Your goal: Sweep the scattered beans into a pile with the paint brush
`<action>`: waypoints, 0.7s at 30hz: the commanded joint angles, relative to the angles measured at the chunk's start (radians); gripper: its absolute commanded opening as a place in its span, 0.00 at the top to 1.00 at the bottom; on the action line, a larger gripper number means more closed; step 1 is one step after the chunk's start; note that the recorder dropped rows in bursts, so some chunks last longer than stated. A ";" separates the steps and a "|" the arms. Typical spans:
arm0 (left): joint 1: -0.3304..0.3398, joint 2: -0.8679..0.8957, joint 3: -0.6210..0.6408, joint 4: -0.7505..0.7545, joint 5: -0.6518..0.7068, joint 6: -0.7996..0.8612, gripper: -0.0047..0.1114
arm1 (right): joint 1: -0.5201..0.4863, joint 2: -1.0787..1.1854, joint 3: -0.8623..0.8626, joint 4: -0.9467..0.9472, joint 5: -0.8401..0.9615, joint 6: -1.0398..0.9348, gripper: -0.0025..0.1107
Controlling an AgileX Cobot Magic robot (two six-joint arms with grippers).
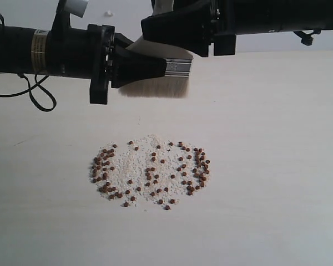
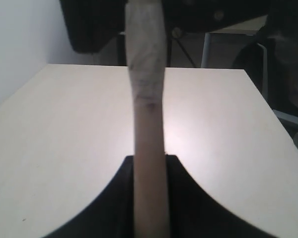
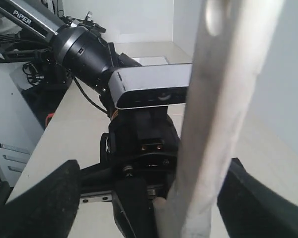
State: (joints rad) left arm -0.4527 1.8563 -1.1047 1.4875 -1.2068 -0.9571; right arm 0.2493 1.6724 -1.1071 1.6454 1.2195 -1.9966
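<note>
- Left gripper (image 1: 145, 66) is clamped on the paint brush (image 1: 177, 67). Its wrist view shows the handle (image 2: 149, 124) pinched between both jaws.
- Right gripper (image 3: 154, 203) is spread wide, one jaw on each side of the handle's end. Neither jaw touches it, so it grasps nothing.
- The brush hangs high above the patch. The bristles (image 1: 154, 87) point down and look clear of the table (image 1: 283, 166).
- The beans (image 1: 150, 172) lie in a loose round patch among pale crumbs (image 1: 140, 158). They are denser at the two sides and thin in the middle.
- Step in hand (judged): close the right jaws on the handle's end.
- Land the tips just outside the outermost beans, not on them.
- Press only enough to bend the tips, so the beans cannot slip under.
- Use short, slow strokes from the rim toward the centre, working around the patch. Round beans will likely roll if flicked.
- Move the right jaws away from the handle before stroking.
</note>
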 commanded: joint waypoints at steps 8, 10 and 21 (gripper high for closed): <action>-0.005 0.002 -0.004 -0.010 -0.014 0.012 0.96 | 0.001 0.000 0.003 0.099 0.002 -0.068 0.37; -0.005 0.002 -0.004 -0.010 -0.014 0.017 0.96 | 0.001 0.000 0.003 0.099 0.002 -0.066 0.37; -0.005 0.002 -0.004 -0.036 -0.014 0.038 0.96 | 0.001 0.000 0.003 0.099 0.002 -0.058 0.40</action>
State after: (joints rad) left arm -0.4527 1.8563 -1.1047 1.4849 -1.2068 -0.9235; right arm 0.2493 1.6724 -1.1071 1.7310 1.2177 -2.0529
